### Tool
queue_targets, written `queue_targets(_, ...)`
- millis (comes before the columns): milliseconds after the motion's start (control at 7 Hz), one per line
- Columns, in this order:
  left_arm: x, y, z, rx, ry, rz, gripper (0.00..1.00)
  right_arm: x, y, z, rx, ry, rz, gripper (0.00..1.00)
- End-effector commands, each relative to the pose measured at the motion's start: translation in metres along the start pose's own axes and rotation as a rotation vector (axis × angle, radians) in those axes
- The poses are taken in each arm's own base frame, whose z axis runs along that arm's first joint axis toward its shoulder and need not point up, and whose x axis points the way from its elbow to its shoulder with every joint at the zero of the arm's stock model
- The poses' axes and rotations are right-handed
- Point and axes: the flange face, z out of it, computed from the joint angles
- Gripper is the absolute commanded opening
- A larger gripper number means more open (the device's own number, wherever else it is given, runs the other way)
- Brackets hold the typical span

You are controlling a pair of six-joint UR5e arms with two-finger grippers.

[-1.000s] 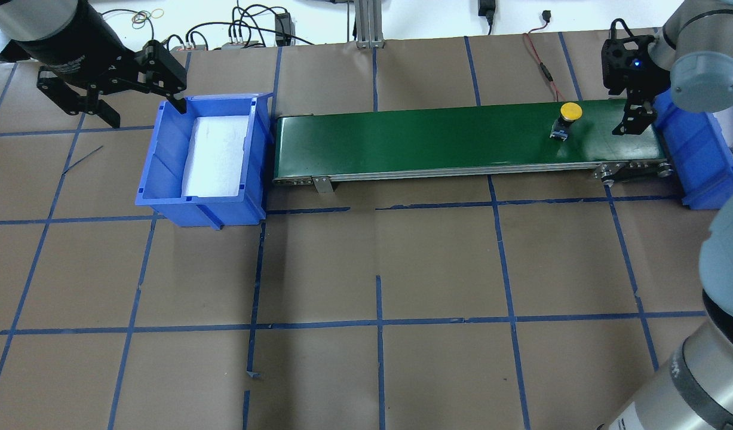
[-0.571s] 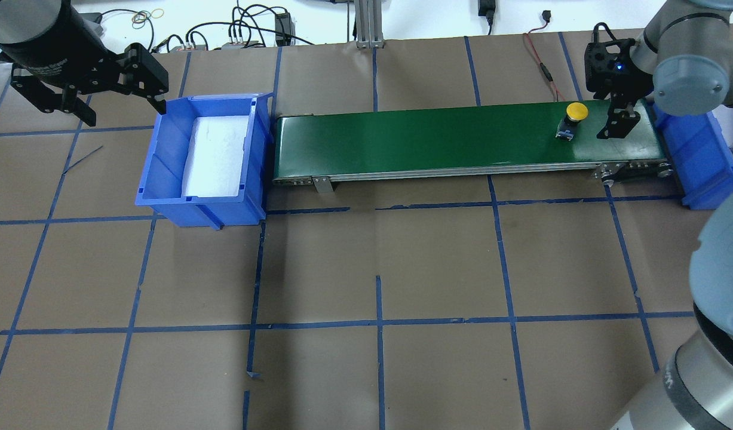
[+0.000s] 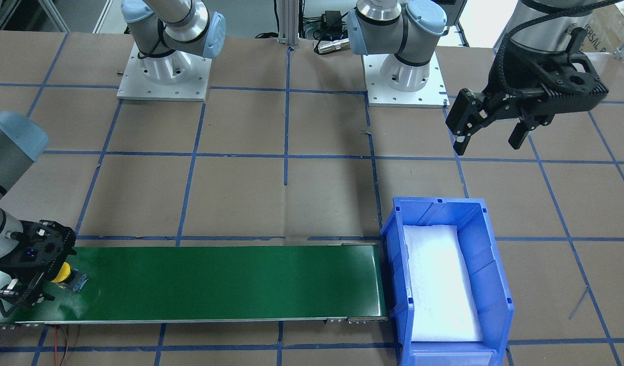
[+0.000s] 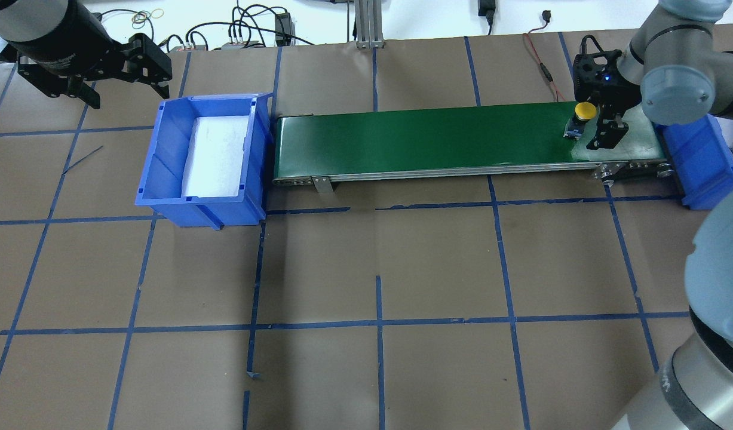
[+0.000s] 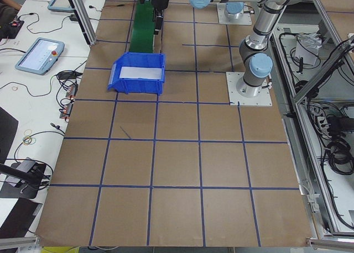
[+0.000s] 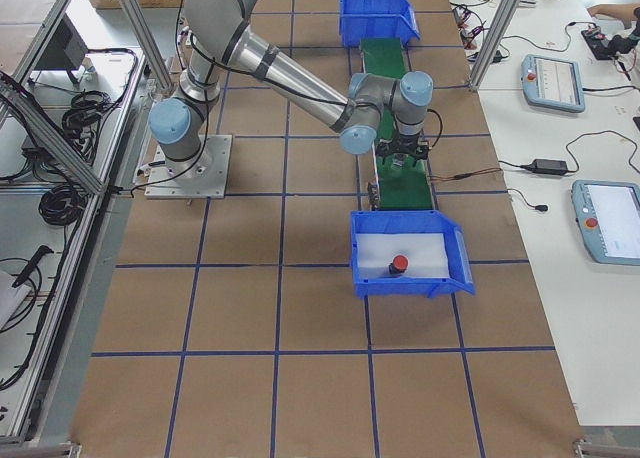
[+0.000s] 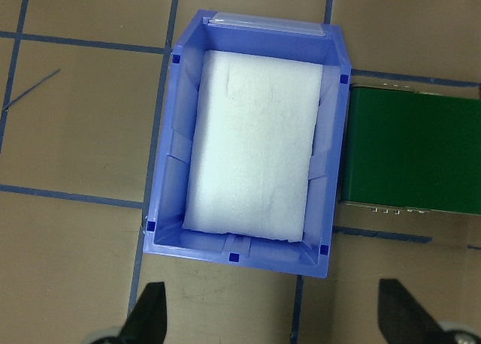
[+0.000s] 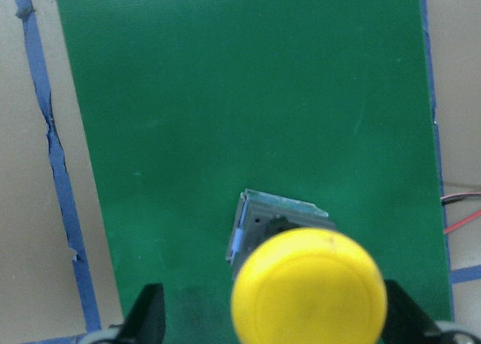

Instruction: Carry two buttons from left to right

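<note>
The yellow button (image 4: 585, 110) stands on the green conveyor belt (image 4: 414, 140) near its right end. It also shows in the front view (image 3: 62, 272) and the right wrist view (image 8: 308, 284). My right gripper (image 4: 596, 118) is open, with one finger on each side of the yellow button, and is not closed on it. The red button (image 6: 399, 264) lies in the right blue bin (image 6: 360, 248). My left gripper (image 4: 127, 94) is open and empty, above the table behind the left blue bin (image 4: 163, 149).
The left blue bin (image 7: 169, 156) holds only a white foam pad (image 7: 255, 149). The right blue bin (image 4: 695, 155) sits just past the belt's right end. Cables lie along the table's far edge (image 4: 247, 30).
The yellow button has ridden right along the belt. My right gripper has moved left and down, so its fingers now flank the button. My left gripper has drifted slightly back.
</note>
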Motion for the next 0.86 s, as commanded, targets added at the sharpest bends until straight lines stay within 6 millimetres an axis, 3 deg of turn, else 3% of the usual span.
queue_targets(0, 0.000, -0.002, 0.005, -0.004, -0.003, -0.006, 1.00, 0.000, 0.000, 0.001, -0.002, 0.001, -0.002, 1.00)
queue_targets(286, -0.009, -0.002, 0.015, -0.027, -0.087, -0.038, 1.00, 0.001, 0.000, 0.000, -0.004, 0.007, 0.004, 1.00)
queue_targets(571, -0.012, -0.002, 0.013, -0.015, -0.152, -0.077, 1.00, 0.002, 0.001, -0.003, -0.012, 0.015, -0.003, 0.68)
queue_targets(714, -0.014, -0.002, 0.013, -0.014, -0.151, -0.076, 1.00, 0.003, 0.001, -0.003, -0.013, 0.016, -0.004, 0.40)
